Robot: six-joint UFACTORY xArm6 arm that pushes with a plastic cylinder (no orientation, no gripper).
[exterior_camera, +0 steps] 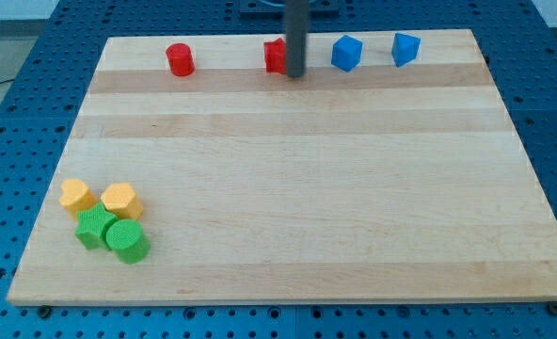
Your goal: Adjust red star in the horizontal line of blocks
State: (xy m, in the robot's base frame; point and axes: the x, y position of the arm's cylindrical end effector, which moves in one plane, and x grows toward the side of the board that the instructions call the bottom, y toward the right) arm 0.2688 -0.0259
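Note:
The red star (275,56) sits near the view's top edge of the wooden board, partly hidden by my rod. My tip (295,74) is at the star's right side, touching or almost touching it. In the same horizontal line are a red cylinder (180,59) to the left, and a blue block (346,53) and a second blue block (405,48) to the right. The star stands closer to the first blue block than to the red cylinder.
At the view's bottom left is a cluster: a yellow block (75,195), a second yellow block (121,200), a green star-like block (95,227) and a green cylinder (127,240). The board (288,188) lies on a blue perforated table.

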